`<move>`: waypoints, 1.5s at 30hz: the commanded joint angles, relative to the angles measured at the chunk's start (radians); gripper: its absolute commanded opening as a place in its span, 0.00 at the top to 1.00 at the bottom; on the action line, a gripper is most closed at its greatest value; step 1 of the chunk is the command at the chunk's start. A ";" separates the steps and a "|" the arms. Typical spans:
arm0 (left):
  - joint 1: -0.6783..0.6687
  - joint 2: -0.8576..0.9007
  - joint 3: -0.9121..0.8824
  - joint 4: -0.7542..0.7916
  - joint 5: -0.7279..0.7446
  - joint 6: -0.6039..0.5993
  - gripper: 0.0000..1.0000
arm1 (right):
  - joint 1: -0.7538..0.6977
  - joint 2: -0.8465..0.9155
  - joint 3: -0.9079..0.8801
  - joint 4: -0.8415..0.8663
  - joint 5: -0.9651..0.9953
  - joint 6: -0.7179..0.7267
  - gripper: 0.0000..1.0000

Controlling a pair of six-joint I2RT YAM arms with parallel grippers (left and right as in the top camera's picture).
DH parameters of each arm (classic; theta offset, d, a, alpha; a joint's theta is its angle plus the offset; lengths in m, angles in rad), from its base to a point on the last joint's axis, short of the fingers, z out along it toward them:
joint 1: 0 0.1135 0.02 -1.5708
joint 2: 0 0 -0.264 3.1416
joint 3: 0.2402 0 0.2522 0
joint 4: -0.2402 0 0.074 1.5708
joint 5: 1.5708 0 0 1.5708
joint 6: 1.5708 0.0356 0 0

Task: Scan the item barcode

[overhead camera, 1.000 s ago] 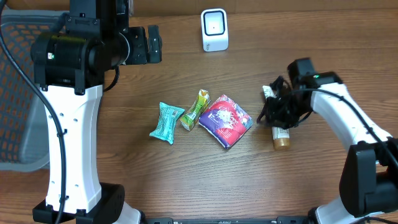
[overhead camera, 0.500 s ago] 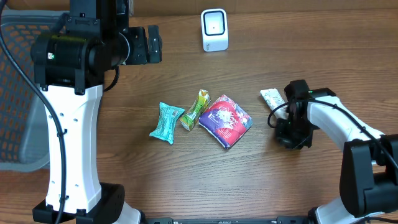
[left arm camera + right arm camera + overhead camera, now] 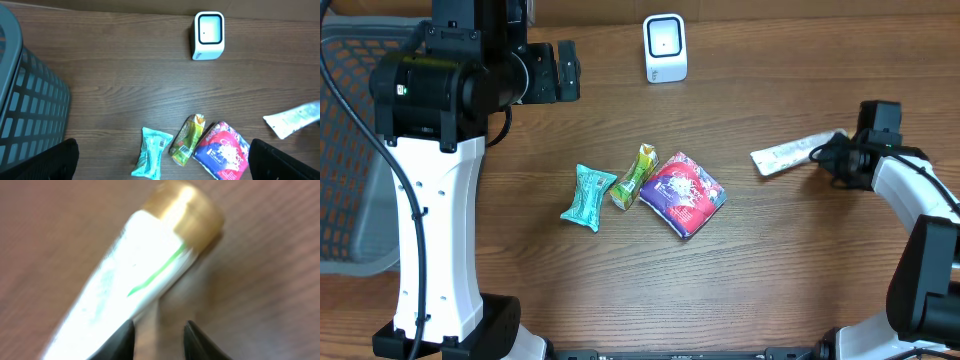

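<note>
The item, a white tube (image 3: 785, 153) with a gold cap (image 3: 192, 210), lies slantwise on the table at the right. My right gripper (image 3: 830, 150) is at the tube's right end. In the right wrist view its jaws (image 3: 157, 330) stand slightly apart, with bare wood between the tips and the blurred tube (image 3: 130, 275) just left of the left finger. The white scanner (image 3: 665, 47) stands at the back centre, also seen in the left wrist view (image 3: 208, 35). My left gripper (image 3: 560, 70) hangs high at the back left, open wide and holding nothing (image 3: 170, 162).
A teal packet (image 3: 587, 197), a green packet (image 3: 634, 176) and a red-purple pouch (image 3: 683, 193) lie together mid-table. A grey mesh basket (image 3: 25, 115) stands at the far left.
The right arm has swung right and back from the near right. The tube turned with it and now lies crosswise. The right jaws have parted. The left arm has not moved.
</note>
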 commanded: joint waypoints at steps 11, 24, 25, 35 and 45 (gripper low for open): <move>0.000 0.007 -0.005 0.001 0.004 -0.006 0.00 | 0.042 -0.014 0.049 -0.071 -0.277 0.135 0.26; 0.000 0.007 -0.005 0.001 0.004 -0.006 0.00 | 0.095 0.117 0.040 0.063 -0.149 0.178 0.24; 0.000 0.007 -0.005 0.001 0.004 -0.006 0.01 | 0.095 0.119 0.040 0.074 -0.135 0.175 0.25; 0.000 0.007 -0.005 0.001 0.004 -0.006 0.00 | 0.096 0.119 0.040 0.057 -0.227 0.037 0.79; 0.000 0.007 -0.005 0.001 0.004 -0.006 0.00 | 0.096 0.119 0.040 -0.248 -0.584 -0.350 0.80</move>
